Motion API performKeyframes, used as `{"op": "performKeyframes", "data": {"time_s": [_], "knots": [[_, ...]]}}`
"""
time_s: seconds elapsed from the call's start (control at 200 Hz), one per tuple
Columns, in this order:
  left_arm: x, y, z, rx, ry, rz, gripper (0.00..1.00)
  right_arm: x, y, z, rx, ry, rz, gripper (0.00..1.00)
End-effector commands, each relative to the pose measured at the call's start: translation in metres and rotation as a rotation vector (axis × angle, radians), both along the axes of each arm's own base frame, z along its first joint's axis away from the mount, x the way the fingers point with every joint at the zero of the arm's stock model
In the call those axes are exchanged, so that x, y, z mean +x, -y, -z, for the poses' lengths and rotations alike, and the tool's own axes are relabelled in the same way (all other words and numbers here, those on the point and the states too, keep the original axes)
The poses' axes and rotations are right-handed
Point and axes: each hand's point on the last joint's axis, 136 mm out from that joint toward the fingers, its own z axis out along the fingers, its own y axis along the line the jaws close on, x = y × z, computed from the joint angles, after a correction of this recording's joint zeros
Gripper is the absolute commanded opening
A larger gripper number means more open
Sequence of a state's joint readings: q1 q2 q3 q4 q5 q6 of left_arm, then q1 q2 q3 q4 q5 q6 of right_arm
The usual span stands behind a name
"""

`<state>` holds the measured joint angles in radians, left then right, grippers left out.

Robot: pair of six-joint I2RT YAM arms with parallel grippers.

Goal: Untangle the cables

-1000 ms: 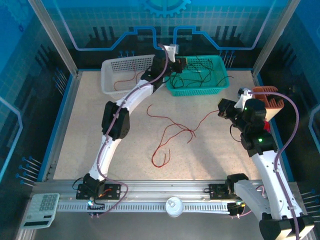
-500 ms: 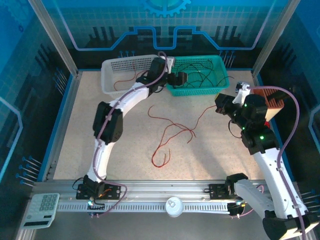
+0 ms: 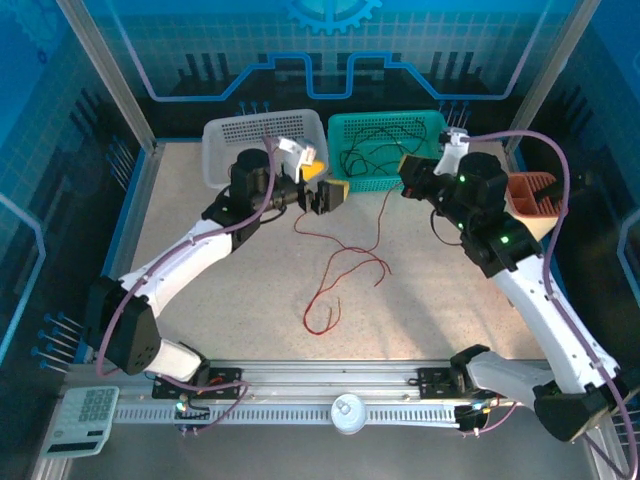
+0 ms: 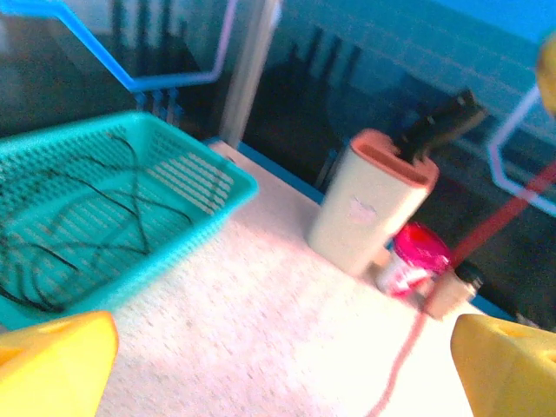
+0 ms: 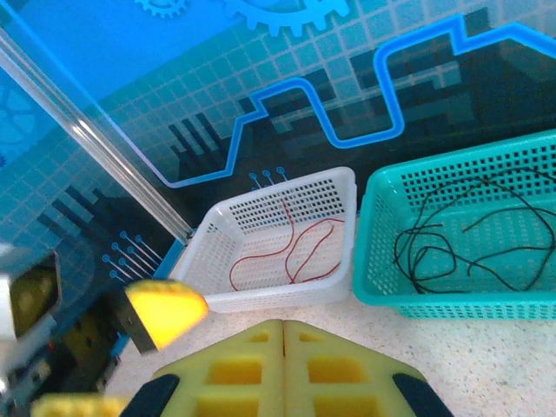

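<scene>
Top external gives you two baskets: the white basket (image 3: 213,150) holds red cable (image 5: 291,226), the teal basket (image 3: 390,119) black cables (image 5: 408,239). One red tangle (image 3: 345,262) sprawls on the worktop (image 3: 430,300); your left tool (image 3: 323,183) stands apart, your right tool (image 5: 284,340) clamps its strand.

Top external: high behind the arm bases (image 3: 200,382), tilted down over the table (image 3: 430,300). Left wrist: well above the tabletop, facing out between the left fingers (image 4: 52,365); teal basket (image 4: 217,187) past one finger, red cable (image 4: 408,347) beside the other, knife block (image 4: 369,208) ahead. Right wrist: higher, facing over the right fingers (image 5: 243,356) toward white basket (image 5: 278,291) and teal basket. Teal basket shared by all three.
</scene>
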<state>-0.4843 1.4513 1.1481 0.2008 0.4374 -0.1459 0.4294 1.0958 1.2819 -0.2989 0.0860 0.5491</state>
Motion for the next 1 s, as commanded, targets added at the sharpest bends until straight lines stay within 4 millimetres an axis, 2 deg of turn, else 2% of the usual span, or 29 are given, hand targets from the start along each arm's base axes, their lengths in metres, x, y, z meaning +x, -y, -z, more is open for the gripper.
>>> {"op": "performKeyframes", "data": {"time_s": [0.0,0.23,0.355,0.465,0.525,0.57,0.665,0.715,0.785,0.825,0.875,0.99], "knots": [[-0.035,0.022,-0.01,-0.001,0.079,0.146,0.99,0.005,-0.015,-0.03,-0.005,0.086,-0.01,0.0],[-0.029,0.046,-0.007,-0.02,0.075,0.188,0.98,0.01,-0.056,-0.049,-0.014,0.118,-0.08,0.0],[-0.021,0.055,0.006,-0.046,0.035,0.196,0.92,0.011,-0.065,-0.066,-0.012,0.145,-0.1,0.0],[-0.013,0.057,0.029,-0.051,0.002,0.174,0.77,0.007,-0.06,-0.084,-0.013,0.183,-0.089,0.0],[-0.009,0.058,0.042,-0.048,-0.019,0.165,0.64,0.005,-0.056,-0.09,-0.016,0.196,-0.079,0.0],[-0.007,0.059,0.05,-0.051,-0.035,0.163,0.55,0.003,-0.052,-0.093,-0.012,0.203,-0.072,0.0],[-0.004,0.061,0.062,-0.062,-0.066,0.166,0.44,0.001,-0.044,-0.094,-0.002,0.209,-0.056,0.0],[-0.004,0.062,0.064,-0.063,-0.077,0.168,0.34,0.001,-0.038,-0.092,0.001,0.204,-0.042,0.0],[-0.002,0.059,0.061,-0.065,-0.077,0.163,0.1,0.002,-0.029,-0.085,0.007,0.188,-0.018,0.0],[-0.001,0.055,0.055,-0.069,-0.07,0.154,0.0,0.003,-0.023,-0.08,0.016,0.175,-0.004,0.0],[0.003,0.049,0.045,-0.078,-0.062,0.137,0.0,0.004,-0.016,-0.071,0.025,0.158,0.007,0.0],[0.01,0.029,0.004,-0.12,-0.009,0.09,0.0,0.005,-0.006,-0.05,0.046,0.111,0.028,0.0]]}}
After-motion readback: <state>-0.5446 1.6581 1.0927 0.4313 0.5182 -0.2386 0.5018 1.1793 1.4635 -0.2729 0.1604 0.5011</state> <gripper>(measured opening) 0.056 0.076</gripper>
